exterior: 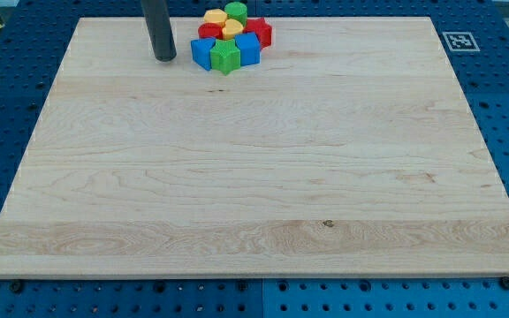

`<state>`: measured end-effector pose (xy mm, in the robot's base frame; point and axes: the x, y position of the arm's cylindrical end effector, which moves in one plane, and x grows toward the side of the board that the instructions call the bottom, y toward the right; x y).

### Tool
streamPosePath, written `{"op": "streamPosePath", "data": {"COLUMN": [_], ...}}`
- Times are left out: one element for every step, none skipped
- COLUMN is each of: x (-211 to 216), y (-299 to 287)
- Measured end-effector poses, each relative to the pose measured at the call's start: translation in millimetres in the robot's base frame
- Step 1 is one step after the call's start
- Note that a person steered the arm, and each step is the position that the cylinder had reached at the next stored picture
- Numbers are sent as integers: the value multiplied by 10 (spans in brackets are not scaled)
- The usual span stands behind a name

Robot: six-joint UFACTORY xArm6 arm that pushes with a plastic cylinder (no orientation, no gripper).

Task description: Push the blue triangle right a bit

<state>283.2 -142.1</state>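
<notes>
Blue triangle [201, 53] sits at the left edge of your block cluster near the desk's [254, 177] top. Your end effector is a bare rod holding nothing; my tip [165, 57] rests just left of it, apart.

The blocks crowd together at the counter [254, 177]'s far edge: the blue triangle [201, 53] touches the green block [225, 58], which bars its right side. My tip [165, 58] stands just left, a narrow gap between.
</notes>
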Motion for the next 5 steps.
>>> {"op": "streamPosePath", "data": {"x": [-267,-307,-307,-285,-183], "y": [-81,-56,-10,105,217]}}
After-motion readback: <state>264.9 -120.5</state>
